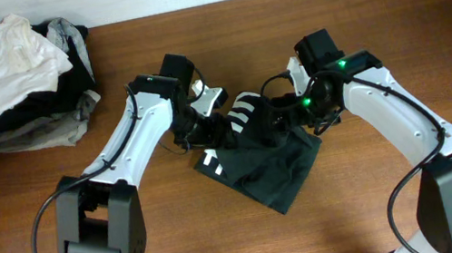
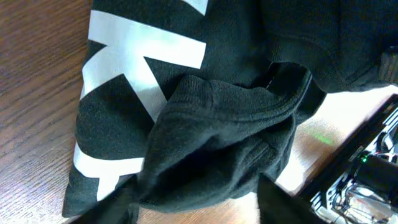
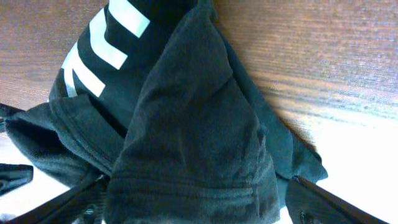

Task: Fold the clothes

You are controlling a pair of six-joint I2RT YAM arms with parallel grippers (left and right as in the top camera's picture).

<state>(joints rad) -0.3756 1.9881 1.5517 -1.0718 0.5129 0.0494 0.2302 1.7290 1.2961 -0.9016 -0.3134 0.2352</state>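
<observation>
A black garment point(image 1: 270, 170) with white stripes lies crumpled at the table's middle. My left gripper point(image 1: 199, 131) is at its upper left edge and my right gripper point(image 1: 284, 117) at its upper right edge. In the left wrist view the fingers point(image 2: 199, 208) stand wide apart, with a bunched fold of the black cloth point(image 2: 205, 137) between them. In the right wrist view the fingers point(image 3: 193, 208) are also wide apart, with a ribbed hem of the cloth point(image 3: 186, 112) between them. Neither pair is closed on the cloth.
A pile of other clothes point(image 1: 25, 77), white, grey and black, sits at the back left corner of the brown wooden table point(image 1: 395, 34). The white wall edge runs along the back.
</observation>
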